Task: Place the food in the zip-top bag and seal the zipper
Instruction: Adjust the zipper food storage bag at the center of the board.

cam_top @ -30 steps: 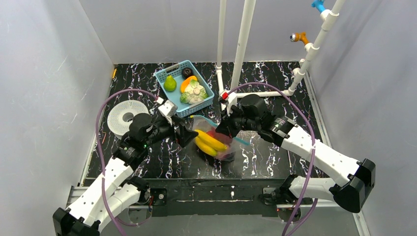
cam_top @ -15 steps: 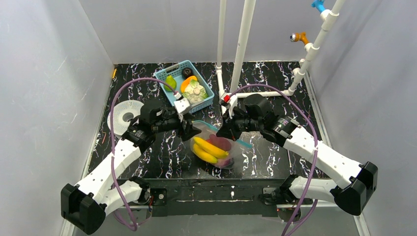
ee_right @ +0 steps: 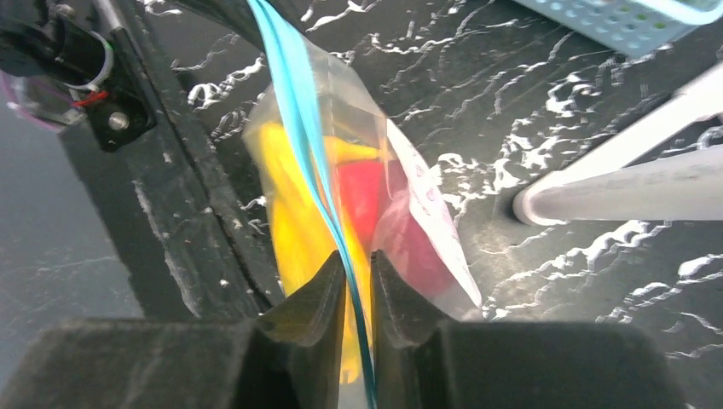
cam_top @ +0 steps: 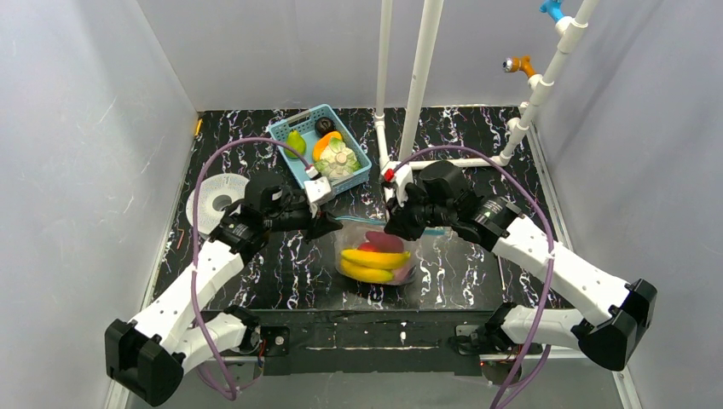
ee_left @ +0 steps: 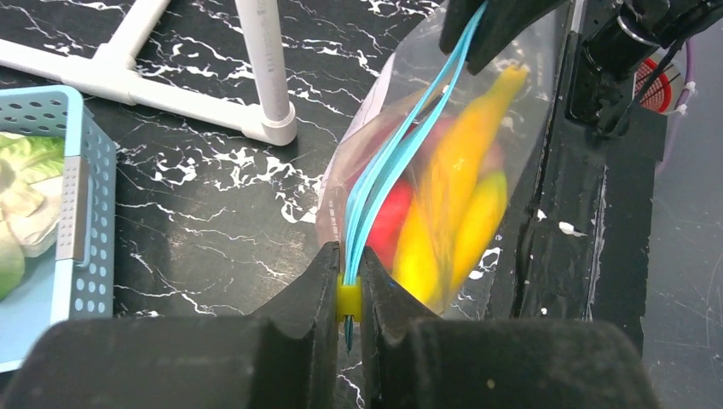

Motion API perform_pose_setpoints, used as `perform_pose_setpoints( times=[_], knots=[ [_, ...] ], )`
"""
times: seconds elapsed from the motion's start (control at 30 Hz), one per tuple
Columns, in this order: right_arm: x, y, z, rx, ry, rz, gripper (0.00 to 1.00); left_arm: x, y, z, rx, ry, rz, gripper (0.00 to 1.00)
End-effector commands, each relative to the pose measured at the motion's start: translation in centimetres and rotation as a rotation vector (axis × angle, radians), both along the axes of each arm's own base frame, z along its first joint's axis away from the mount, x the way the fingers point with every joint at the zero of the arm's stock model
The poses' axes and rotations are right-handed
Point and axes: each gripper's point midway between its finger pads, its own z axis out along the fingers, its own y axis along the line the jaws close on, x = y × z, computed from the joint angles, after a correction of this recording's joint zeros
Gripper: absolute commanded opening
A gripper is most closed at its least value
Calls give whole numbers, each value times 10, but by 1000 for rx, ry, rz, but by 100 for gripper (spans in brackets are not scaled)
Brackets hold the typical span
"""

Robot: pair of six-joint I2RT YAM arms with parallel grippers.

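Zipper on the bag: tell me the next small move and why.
Probably run the left gripper along the zipper toward the right gripper. Both are at opposite ends of the strip, the left pinching it on the yellow slider, the right slightly open around it, and the bananas already sit inside the zip-top bag.

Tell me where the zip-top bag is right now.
In the top view the zip-top bag hangs mid-table between both arms, its zipper pinched at one end by the left gripper, the right gripper slightly open around the other.

Looks like a robotics lab test cell: plain grey walls (cam_top: 85, 128) boxing in a black marbled table (cam_top: 477, 273), white PVC pipe frame (cam_top: 422, 77) overhead.
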Motion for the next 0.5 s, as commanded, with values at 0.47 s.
perform_pose_setpoints(
  times=[0.47],
  knots=[
    [19,47,44,-194,-344,41,62,-48,4,55,-96,-28,-139,0]
  ],
)
